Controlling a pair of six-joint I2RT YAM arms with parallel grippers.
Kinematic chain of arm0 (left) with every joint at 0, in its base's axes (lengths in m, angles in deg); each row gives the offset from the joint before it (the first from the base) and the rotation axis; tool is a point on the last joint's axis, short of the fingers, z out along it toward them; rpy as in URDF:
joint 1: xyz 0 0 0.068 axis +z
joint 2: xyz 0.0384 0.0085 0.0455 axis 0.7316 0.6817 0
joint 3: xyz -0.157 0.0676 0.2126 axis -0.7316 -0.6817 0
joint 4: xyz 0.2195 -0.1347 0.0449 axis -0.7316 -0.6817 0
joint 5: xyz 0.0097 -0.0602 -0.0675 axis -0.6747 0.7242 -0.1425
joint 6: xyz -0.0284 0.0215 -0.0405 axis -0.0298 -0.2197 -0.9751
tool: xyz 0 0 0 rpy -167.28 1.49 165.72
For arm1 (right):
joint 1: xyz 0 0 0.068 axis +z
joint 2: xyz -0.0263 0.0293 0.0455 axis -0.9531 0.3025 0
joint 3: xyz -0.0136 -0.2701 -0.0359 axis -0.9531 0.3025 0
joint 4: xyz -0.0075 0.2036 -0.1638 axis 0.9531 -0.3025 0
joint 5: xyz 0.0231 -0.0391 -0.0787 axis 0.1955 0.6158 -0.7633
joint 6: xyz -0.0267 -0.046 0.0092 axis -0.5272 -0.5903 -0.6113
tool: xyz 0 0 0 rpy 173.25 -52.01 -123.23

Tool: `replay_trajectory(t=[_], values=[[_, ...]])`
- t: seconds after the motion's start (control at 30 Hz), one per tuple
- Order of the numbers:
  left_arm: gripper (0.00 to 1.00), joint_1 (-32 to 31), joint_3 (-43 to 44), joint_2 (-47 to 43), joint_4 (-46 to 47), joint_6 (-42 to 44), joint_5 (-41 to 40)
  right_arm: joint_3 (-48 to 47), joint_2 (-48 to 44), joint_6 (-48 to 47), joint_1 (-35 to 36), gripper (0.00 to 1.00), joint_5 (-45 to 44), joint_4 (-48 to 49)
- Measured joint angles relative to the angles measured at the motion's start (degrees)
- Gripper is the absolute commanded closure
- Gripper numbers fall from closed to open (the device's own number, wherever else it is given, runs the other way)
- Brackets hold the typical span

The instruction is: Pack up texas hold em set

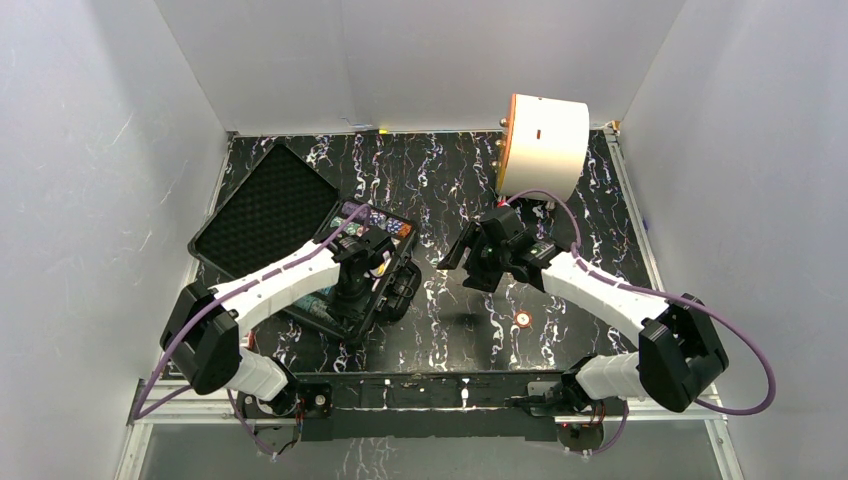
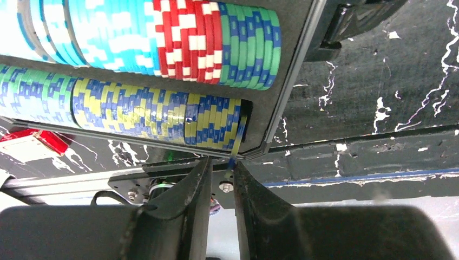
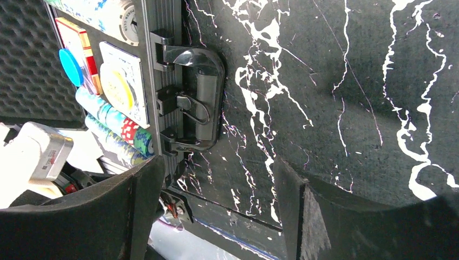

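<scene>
The black case [image 1: 262, 206] lies open at the left, its foam lid tilted back. In the left wrist view its tray holds rows of poker chips [image 2: 162, 114] in blue, red, green and yellow. My left gripper [image 2: 222, 162] hangs over the tray's near corner [image 1: 352, 288], its jaws a narrow gap apart. A yellow-blue chip [image 2: 236, 147] at the row's end stands between them against one finger. My right gripper [image 3: 219, 168] is open and empty above the table, just right of the case handle [image 3: 197, 100]. A red deck [image 3: 76, 38] and round buttons [image 3: 70, 66] sit in the tray.
A loose orange-and-white chip [image 1: 523, 320] lies on the black marbled table [image 1: 440, 190] in front of my right arm. A large white cylinder with an orange face [image 1: 545, 145] stands at the back right. White walls close in three sides.
</scene>
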Motion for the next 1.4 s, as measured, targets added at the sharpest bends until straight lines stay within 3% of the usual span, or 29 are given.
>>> replay_trajectory(t=[0.4,0.63,0.8,0.97,1.13,1.4], values=[[0.78,0.0,0.4,0.0,-0.1,0.7,-1.4,0.0,0.6,-0.8,0.0,0.19,0.7,0.0],[0.57,0.0,2.8,-2.6,2.4,1.2,-0.6,-0.3,0.6,-3.6,-0.1,0.17,-1.8,-1.7],[0.37,0.0,3.5,-14.3,9.8,1.9,-0.4,-2.4,1.2,-7.4,-1.3,0.13,-8.8,-8.0],[0.24,0.0,0.5,-29.2,22.1,1.5,-0.5,-2.5,1.6,-8.9,-4.5,0.09,-17.4,-15.9],[0.18,0.0,-5.0,-38.3,32.2,0.7,-2.7,-0.7,1.5,-8.7,-7.6,0.09,-22.7,-21.1],[0.15,0.0,-8.4,-41.9,40.7,0.6,-6.1,5.7,-0.8,-8.7,-13.4,0.11,-22.6,-22.9]])
